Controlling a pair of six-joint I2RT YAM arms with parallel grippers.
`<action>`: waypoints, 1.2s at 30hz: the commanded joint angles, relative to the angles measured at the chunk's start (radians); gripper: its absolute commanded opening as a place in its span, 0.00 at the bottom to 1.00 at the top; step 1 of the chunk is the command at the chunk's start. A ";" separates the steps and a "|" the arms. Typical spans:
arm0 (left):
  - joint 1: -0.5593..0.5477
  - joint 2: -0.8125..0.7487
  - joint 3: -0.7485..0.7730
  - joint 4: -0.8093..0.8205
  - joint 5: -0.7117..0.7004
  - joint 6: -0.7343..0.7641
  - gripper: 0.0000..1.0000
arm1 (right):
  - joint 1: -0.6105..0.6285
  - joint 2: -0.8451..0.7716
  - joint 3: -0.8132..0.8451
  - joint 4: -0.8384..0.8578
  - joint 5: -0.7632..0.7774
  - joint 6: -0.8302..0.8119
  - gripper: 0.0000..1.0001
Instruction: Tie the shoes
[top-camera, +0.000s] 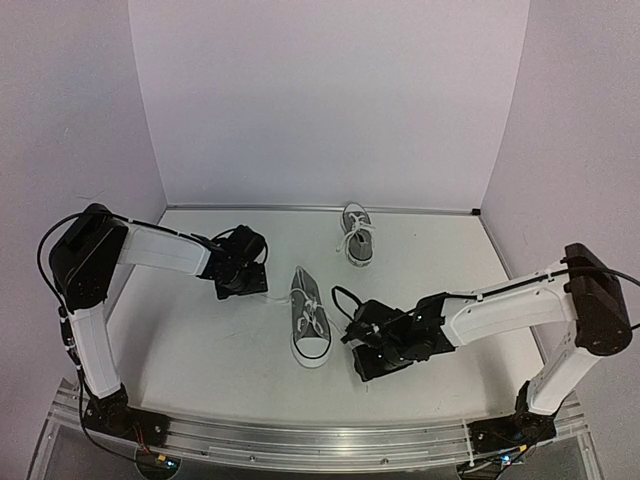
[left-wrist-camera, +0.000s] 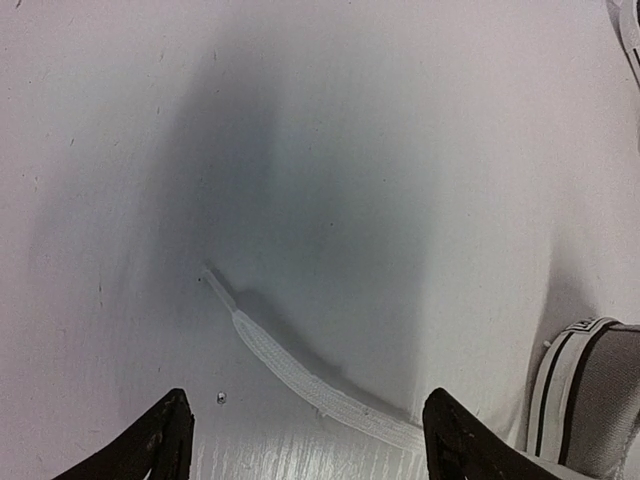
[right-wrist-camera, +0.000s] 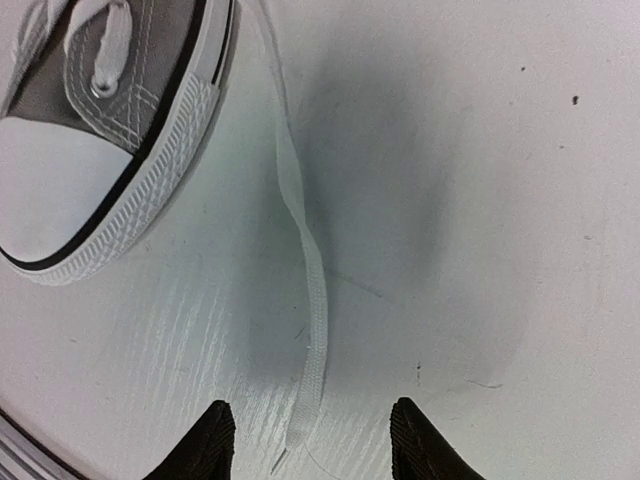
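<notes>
A grey sneaker with white laces lies at the table's middle, toe toward me. A second grey sneaker lies farther back. My left gripper is open just left of the near shoe's heel; in its wrist view a loose white lace end lies flat on the table between the fingers, with the shoe's heel at the right. My right gripper is open right of the shoe's toe; the other lace end runs from the shoe's laced part down between its fingers.
White walls close the table at the back and sides. A metal rail with the arm bases runs along the near edge. A black cable loop hangs by the right wrist, next to the near shoe.
</notes>
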 joint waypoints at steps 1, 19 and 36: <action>-0.001 -0.055 -0.013 0.020 -0.006 0.008 0.77 | 0.002 0.076 -0.010 0.046 -0.056 -0.017 0.50; -0.001 0.057 0.042 -0.031 -0.047 -0.031 0.67 | 0.002 0.177 0.023 0.049 -0.056 -0.068 0.01; 0.005 0.199 0.171 -0.088 -0.009 0.016 0.18 | 0.003 0.217 0.153 0.075 -0.115 -0.192 0.00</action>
